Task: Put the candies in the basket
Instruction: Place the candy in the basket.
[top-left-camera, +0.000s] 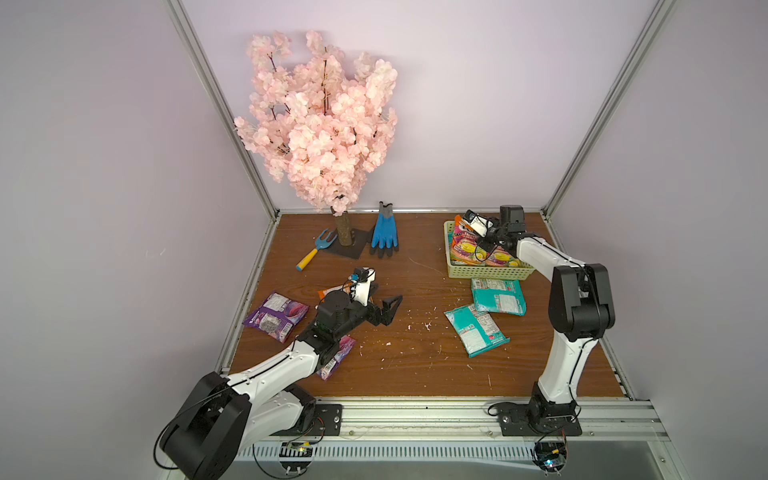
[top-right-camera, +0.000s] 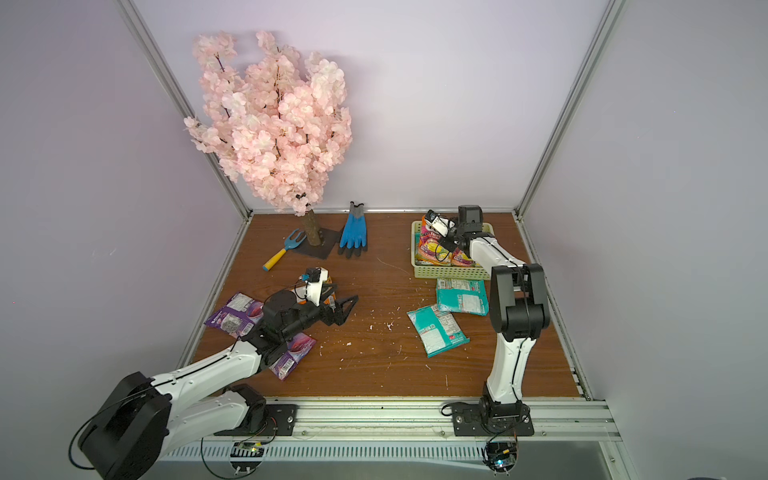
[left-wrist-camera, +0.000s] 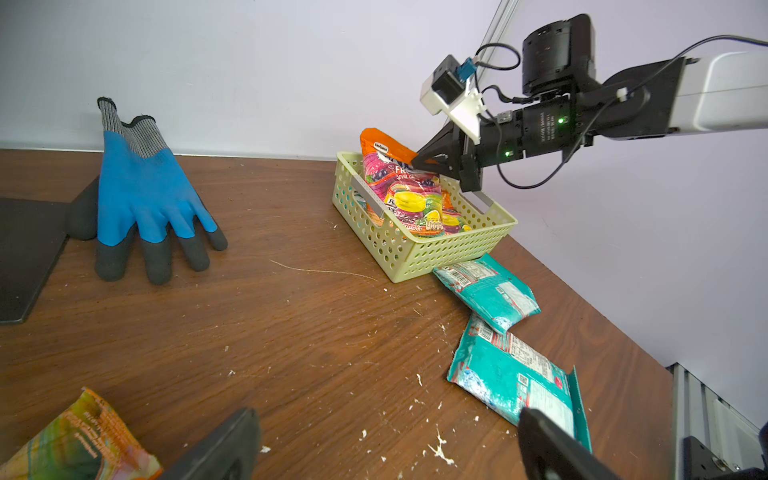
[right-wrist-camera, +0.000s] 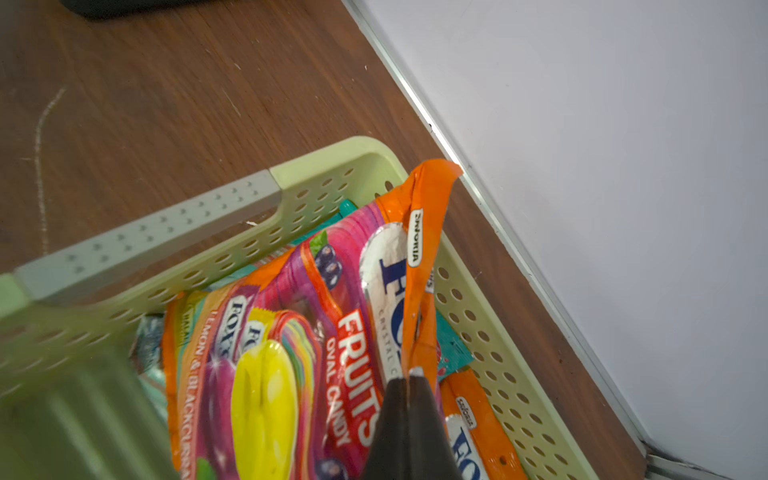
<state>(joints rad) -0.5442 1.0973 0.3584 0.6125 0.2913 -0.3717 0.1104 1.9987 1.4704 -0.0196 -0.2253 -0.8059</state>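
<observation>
The pale green basket (top-left-camera: 490, 275) (left-wrist-camera: 419, 257) (right-wrist-camera: 332, 166) stands at the back right and holds several orange candies. My right gripper (top-left-camera: 483, 244) (left-wrist-camera: 417, 160) (right-wrist-camera: 409, 374) is over it, shut on the edge of an orange packet (right-wrist-camera: 424, 232) (left-wrist-camera: 382, 145) that leans upright inside. Two teal packets (top-left-camera: 498, 296) (top-left-camera: 476, 330) lie label-up just in front of the basket. My left gripper (top-left-camera: 388, 311) (left-wrist-camera: 386, 449) hovers open over bare wood mid-table, holding nothing. Two purple packets (top-left-camera: 276, 316) (top-left-camera: 337, 357) and an orange one (top-left-camera: 328, 291) (left-wrist-camera: 79, 440) lie by the left arm.
A pink blossom tree (top-left-camera: 324, 124) on a dark base plate (top-left-camera: 347, 245) stands at the back, with a blue glove (top-left-camera: 384, 232) and a blue-and-yellow garden fork (top-left-camera: 313, 251) beside it. Walls close in on three sides. White crumbs dot the wood.
</observation>
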